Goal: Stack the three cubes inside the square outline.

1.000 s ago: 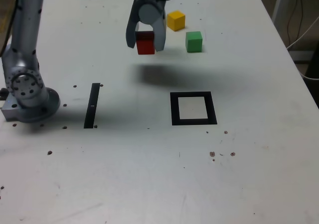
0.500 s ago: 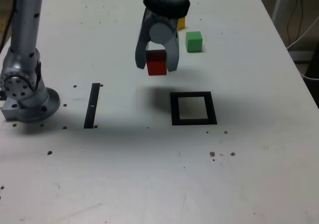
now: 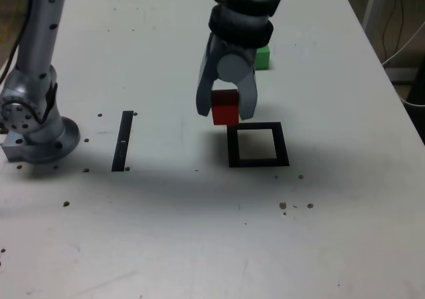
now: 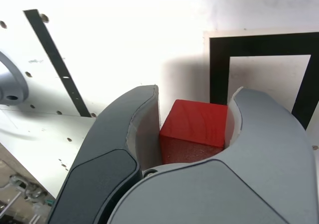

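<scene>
Gripper clamps red cube btwn both jaws, carried clear of table | hangs just off square outline, exterior view's left edge, likely for base layer | green cube waits behind arm, yellow hidden

The red cube presents a matt finish with faint wood-like grain on its upper face. The gripper is shelled in smooth grey plastic with a soft sheen. The table is matt white, speckled with small dark marks. The square outline and black strip appear flat, matt, tape-like.
</scene>
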`<state>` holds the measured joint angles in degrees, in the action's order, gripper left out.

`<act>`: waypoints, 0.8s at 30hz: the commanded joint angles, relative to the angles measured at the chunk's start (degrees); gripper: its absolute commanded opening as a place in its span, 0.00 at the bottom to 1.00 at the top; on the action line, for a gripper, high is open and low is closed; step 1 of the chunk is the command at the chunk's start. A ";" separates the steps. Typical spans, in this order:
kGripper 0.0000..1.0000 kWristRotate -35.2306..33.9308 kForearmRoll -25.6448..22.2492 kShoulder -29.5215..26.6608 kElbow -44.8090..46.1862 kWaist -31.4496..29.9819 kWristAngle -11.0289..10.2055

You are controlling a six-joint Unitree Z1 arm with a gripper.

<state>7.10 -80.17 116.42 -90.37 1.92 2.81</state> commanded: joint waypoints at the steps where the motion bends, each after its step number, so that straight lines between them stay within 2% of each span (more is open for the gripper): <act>1: 0.31 -0.12 0.10 0.86 -0.70 -0.15 0.40; 15: 0.31 -1.30 0.24 5.99 -4.83 -1.13 2.03; 24: 0.31 -1.48 0.65 7.87 -5.41 -1.13 2.12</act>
<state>5.73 -79.63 123.90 -95.52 0.88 4.84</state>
